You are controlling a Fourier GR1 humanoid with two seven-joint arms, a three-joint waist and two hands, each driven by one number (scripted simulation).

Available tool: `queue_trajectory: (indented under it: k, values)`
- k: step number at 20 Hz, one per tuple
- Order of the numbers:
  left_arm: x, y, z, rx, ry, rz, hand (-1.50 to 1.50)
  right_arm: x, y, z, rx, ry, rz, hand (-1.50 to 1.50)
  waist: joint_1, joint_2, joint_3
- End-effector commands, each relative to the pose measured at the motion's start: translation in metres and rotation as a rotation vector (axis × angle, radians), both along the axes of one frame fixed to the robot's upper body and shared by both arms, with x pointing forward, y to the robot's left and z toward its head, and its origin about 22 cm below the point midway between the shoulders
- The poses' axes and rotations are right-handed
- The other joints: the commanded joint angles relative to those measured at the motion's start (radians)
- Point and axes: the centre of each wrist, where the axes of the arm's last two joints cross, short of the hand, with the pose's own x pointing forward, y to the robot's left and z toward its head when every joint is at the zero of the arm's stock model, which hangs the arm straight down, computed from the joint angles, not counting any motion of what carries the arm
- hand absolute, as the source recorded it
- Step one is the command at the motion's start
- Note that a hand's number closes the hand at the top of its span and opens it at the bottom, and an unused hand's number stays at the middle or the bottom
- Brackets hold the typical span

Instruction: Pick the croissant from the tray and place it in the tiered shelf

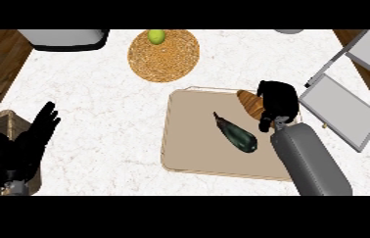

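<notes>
Croissant (249,104) first: it lies at the far right corner of the tray (189,144), slanted, its right end hidden under the right hand (280,101).

At the far left edge the left hand (33,134) rests open with fingers up. It has no part in this pick and stands well apart from the tray. Behind it, at the counter's top left, sits a grey container (63,39). To the right of that lies a round woven mat (165,56) with a lime (157,36) near its far rim, away from the work.

The beige tray comes next, nearer the robot. On it a dark eggplant (237,133) lies aslant near the middle, just beside the croissant but seemingly not touching it. The hand therefore has room to take the pastry without disturbing the eggplant.

The right forearm comes in from the lower edge along the tray's right side, on the side away from the eggplant. The hand's fingers curl down over the croissant's right end with the thumb on the near side, so it looks clasped round the pastry. The croissant sits at tray level, so I judge the lift not yet made.

Farthest right stands the tiered shelf (338,110), its grey panels just beside the hand. That makes for a short carry to the right once the croissant is raised above the tray's rim.
</notes>
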Motion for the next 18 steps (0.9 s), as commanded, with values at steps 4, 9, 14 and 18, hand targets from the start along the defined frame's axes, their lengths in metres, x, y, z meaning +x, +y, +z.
queue_trajectory:
  k: [4,9,14,18]
  values:
    - [0.006,0.004,0.009,-0.005,0.009,-0.005,0.00,-0.009,-0.055,0.036,0.127,-0.157,-0.317,1.50,0.000,0.001,0.001]
    - [-0.002,0.009,0.012,0.007,-0.001,0.006,0.00,-0.039,-0.054,0.095,0.196,-0.299,-0.354,1.50,-0.005,-0.004,0.000]
    - [0.001,-0.004,0.012,-0.001,0.005,-0.010,0.00,-0.065,-0.044,0.147,0.355,-0.396,-0.391,1.50,0.002,-0.003,0.001]
    - [-0.012,0.012,-0.003,-0.004,0.011,0.013,0.00,-0.106,-0.041,0.187,0.468,-0.537,-0.423,1.50,-0.002,-0.006,0.000]
